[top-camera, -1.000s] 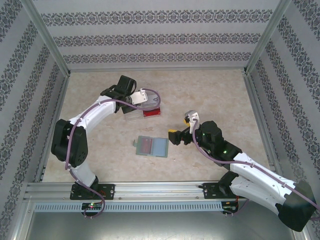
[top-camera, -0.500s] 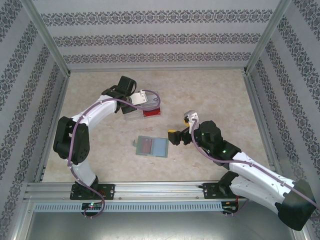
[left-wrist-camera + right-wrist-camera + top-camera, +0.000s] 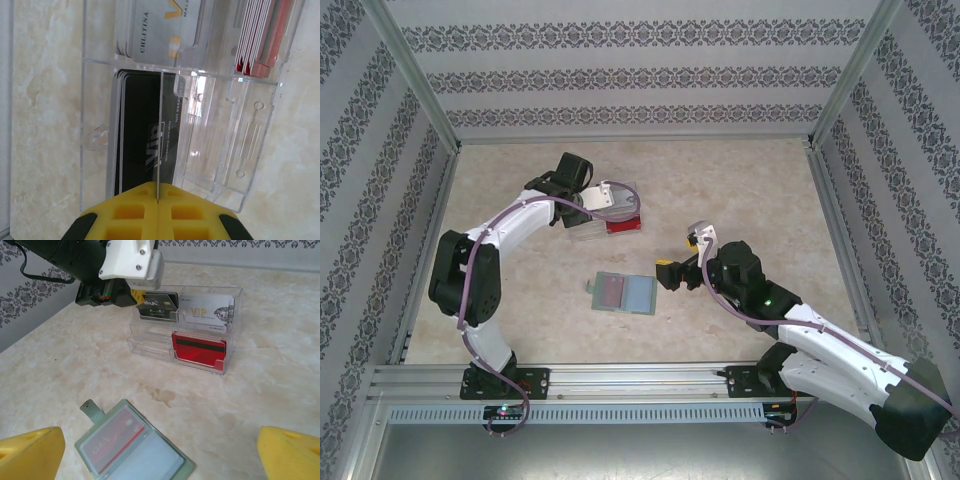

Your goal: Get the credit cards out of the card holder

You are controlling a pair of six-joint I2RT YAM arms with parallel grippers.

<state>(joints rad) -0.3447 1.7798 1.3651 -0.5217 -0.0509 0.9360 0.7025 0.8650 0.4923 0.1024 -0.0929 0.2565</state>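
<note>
Card holder (image 3: pixel 150 460) open | black card (image 3: pixel 140 140) "VIP", pale card (image 3: pixel 155 35) "CHLITINA" | left jaws pinching thin card (image 3: pixel 160 125) | right jaws open

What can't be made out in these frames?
Left wrist: face of the card pinched in the left fingers, seen edge-on.
Right wrist: wallet's near edge, cut off by the frame bottom; print on its red card, blurred behind the pocket.
Top: print on cards in the box, too small, partly under the left arm.

Two end effectors (image 3: pixel 157 192) (image 3: pixel 668 274), one card holder (image 3: pixel 623 293), one clear box (image 3: pixel 150 342), three credit-card stacks (image 3: pixel 159 305) (image 3: pixel 207 310) (image 3: pixel 199 347).
</note>
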